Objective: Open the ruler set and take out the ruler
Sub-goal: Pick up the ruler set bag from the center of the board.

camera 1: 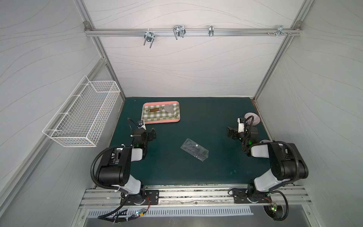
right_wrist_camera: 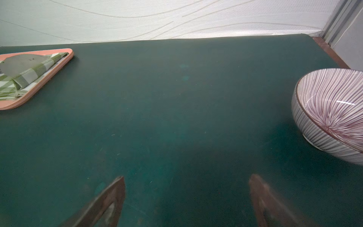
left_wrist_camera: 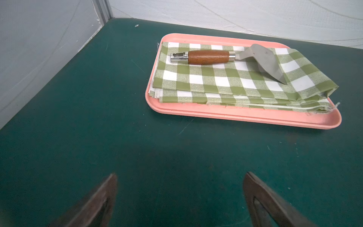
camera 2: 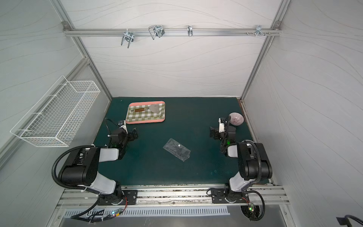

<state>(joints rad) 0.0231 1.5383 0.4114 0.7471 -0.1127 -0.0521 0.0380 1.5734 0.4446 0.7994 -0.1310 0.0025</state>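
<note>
The ruler set (camera 1: 194,150) (camera 2: 176,149), a see-through flat pouch with a white snap button (camera 1: 196,145), lies slanted on the green mat midway between the arms, in both top views. Dark shapes show inside it; the ruler cannot be told apart from them. My left gripper (camera 1: 153,133) (camera 2: 135,133) (left_wrist_camera: 180,175) hovers left of the pouch, open and empty. To the pouch's right, my right gripper (camera 1: 229,134) (camera 2: 212,134) (right_wrist_camera: 187,176) is also open and empty. Neither touches the pouch, and neither wrist view shows it.
A pink-rimmed tray (camera 1: 163,121) (left_wrist_camera: 235,116) (right_wrist_camera: 42,83) at the back left holds a folded green checked cloth and a wood-handled server (left_wrist_camera: 208,57). A striped bowl (camera 1: 254,118) (right_wrist_camera: 330,110) sits behind the right gripper. A white wire basket (camera 1: 84,118) hangs on the left wall.
</note>
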